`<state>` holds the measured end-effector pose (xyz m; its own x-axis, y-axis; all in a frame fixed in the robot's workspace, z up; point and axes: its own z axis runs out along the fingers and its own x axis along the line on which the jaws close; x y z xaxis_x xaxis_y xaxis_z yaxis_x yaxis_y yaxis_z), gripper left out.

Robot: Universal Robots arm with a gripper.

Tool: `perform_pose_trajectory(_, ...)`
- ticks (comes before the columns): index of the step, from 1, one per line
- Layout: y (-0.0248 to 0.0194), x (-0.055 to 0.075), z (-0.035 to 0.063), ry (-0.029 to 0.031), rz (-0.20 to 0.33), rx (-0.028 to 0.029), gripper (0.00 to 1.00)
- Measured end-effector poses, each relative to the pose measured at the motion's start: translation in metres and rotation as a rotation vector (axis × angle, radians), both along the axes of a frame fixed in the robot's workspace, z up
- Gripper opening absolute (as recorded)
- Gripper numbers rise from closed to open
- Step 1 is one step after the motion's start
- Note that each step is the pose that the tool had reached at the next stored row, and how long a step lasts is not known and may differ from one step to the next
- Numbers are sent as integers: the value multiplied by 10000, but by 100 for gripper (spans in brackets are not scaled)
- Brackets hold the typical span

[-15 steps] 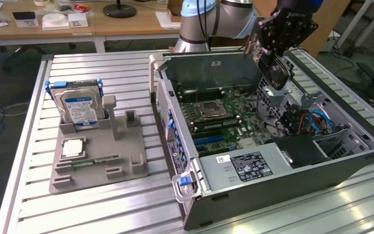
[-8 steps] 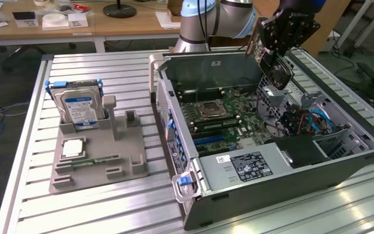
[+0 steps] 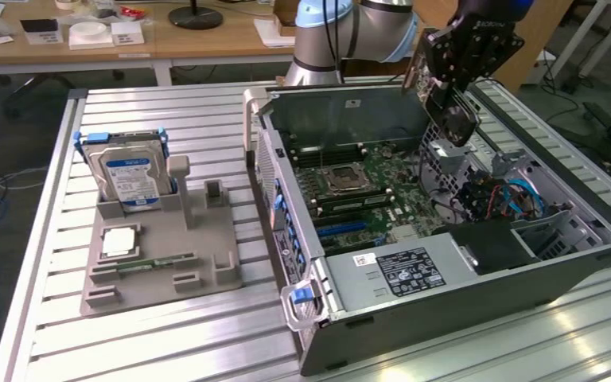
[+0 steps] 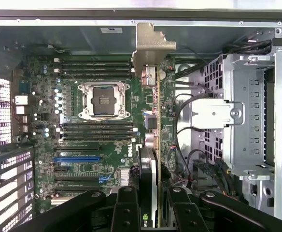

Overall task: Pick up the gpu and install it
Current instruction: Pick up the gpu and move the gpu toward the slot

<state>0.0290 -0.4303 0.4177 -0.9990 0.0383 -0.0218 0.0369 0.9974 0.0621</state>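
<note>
The gpu (image 3: 450, 111) hangs on edge above the open computer case (image 3: 496, 278), over its far right part as the exterior view shows it. My gripper (image 3: 463, 60) is shut on the card's upper end. In the wrist view the gpu (image 4: 153, 121) is seen edge-on, its silver end bracket (image 4: 149, 48) pointing away from the camera. The black fingers (image 4: 126, 208) clamp the card from both sides, my gripper (image 4: 151, 195) centred on it. Below lies the green motherboard (image 4: 107, 164) with a blue slot (image 4: 78, 158).
A grey holder (image 3: 157, 274) stands on the slatted table to the exterior view's left of the case. It carries a hard drive (image 3: 130, 171) with a blue label and a green memory stick (image 3: 152, 264). A metal drive cage (image 4: 242, 121) and loose cables (image 3: 496, 195) sit beside the motherboard.
</note>
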Motion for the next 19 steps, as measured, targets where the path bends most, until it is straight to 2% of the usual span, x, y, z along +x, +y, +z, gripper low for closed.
perform_pose_trajectory(3, 0, 35, -1, 0, 1, 0, 27)
perform_pose_trajectory(14, 0, 39, -1, 0, 0, 0, 27)
perform_pose_trajectory(19, 0, 90, -2, 0, -1, 0, 27)
